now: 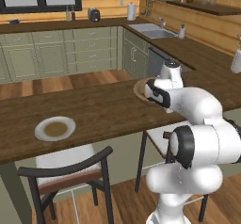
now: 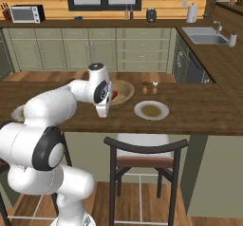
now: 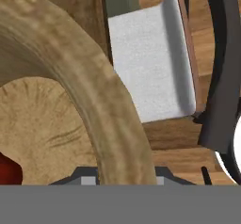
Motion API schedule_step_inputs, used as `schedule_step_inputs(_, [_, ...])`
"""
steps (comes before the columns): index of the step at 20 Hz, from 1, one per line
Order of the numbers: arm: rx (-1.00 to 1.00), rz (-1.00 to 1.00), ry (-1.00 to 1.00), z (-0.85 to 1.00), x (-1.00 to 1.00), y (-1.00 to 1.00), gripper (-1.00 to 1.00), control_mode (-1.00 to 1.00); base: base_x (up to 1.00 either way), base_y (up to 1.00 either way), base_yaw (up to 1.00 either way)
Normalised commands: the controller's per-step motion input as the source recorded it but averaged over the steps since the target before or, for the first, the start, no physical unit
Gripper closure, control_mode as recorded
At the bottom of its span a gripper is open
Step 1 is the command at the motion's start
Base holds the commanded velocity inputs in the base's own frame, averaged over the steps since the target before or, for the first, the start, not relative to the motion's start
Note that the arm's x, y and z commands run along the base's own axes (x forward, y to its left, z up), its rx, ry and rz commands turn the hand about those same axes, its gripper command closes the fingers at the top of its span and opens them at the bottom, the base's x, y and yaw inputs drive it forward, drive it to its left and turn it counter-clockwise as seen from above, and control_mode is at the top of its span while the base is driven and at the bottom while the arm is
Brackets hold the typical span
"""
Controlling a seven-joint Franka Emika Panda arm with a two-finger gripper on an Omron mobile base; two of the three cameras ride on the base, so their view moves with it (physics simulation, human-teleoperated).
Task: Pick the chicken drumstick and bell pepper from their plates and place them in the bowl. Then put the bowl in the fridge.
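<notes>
The tan wooden bowl (image 2: pixel 122 91) is over the dark wooden counter, its thick rim (image 3: pixel 94 91) running close across the hand view. My gripper (image 3: pixel 122 178) reaches down at the bowl's near-left side (image 2: pixel 103 110), with one finger tip on each side of the rim, shut on it. The red bell pepper (image 3: pixel 8 169) lies inside the bowl (image 2: pixel 114 94). In the left base view my hand covers most of the bowl (image 1: pixel 139 90). One whitish plate (image 1: pixel 55 128) with a brownish centre sits to the left, another plate (image 2: pixel 151 110) to the right. The chicken drumstick is hidden. The fridge is out of view.
Two small shakers (image 2: pixel 149 87) stand behind the right plate. A dark chair with a pale cushion (image 2: pixel 142 149) stands under the counter's near edge, another chair (image 1: pixel 66 171) further left. A sink (image 2: pixel 204 35) sits on the far counter.
</notes>
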Motion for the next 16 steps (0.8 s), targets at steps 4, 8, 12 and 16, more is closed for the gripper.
schedule_step_inputs(4, [0.16,-0.1,0.09,1.0,-0.96,0.0,1.0,-1.0,0.0,0.0,0.0])
schedule_step_inputs(8, [0.03,-0.09,-0.1,0.65,-1.0,0.01,1.0,-1.0,0.0,0.0,0.0])
schedule_step_inputs(12, [0.01,-0.07,-0.17,0.48,-1.0,-0.01,1.0,-1.0,0.0,0.0,0.0])
schedule_step_inputs(16, [0.04,-0.04,-0.19,0.39,-1.0,-0.01,1.0,-1.0,0.0,0.0,0.0])
